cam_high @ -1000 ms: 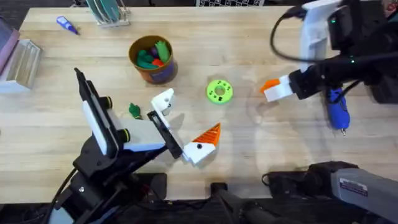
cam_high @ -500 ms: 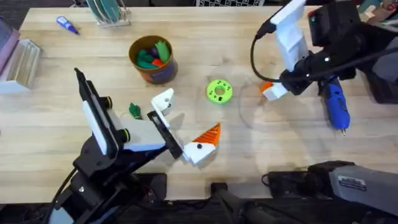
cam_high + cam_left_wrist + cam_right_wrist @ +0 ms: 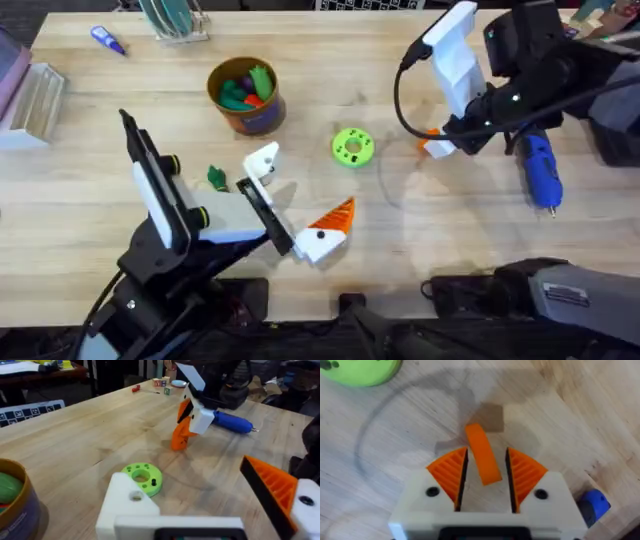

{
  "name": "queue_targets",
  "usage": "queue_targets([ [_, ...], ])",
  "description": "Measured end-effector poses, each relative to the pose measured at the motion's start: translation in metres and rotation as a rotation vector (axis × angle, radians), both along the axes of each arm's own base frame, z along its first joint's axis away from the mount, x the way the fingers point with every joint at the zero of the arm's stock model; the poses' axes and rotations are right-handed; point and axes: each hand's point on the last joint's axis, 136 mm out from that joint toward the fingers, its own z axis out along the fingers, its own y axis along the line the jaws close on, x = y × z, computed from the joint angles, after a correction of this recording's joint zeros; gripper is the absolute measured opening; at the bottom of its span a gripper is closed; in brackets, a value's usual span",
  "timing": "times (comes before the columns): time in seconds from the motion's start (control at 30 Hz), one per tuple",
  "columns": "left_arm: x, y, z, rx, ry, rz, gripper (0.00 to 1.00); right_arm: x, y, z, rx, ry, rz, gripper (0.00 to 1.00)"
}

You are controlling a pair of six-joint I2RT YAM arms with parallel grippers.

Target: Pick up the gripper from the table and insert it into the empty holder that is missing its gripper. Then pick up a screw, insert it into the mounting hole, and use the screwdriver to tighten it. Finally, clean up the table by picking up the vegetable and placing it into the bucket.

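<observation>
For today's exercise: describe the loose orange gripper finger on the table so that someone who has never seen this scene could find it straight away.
Start at the thick blue screwdriver lying at the table's right side, then look just left of it, where the right gripper points down at the wood. The loose finger is the small orange wedge between the gripper's open fingers. Unlike the ribbed orange pads beside it, it is smooth and has no white base.

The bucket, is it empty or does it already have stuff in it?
Not empty. The bucket holds green and orange toy pieces, visible from overhead.
</observation>
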Motion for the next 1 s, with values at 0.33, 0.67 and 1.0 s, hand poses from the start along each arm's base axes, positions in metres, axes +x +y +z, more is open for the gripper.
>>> queue_targets([
  [0.33,0.000,0.000,0.000,0.000,0.000,0.003,0.986,-0.001,0.000,0.000,-0.002,0.005,0.001,0.411],
  [0.67,0.001,0.001,0.000,0.001,0.000,0.006,0.986,-0.002,0.000,0.000,-0.002,0.006,0.004,0.181],
  [1.0,0.001,0.001,0.000,0.001,0.000,0.006,0.986,-0.001,0.000,0.023,0.011,-0.076,0.004,0.016],
])
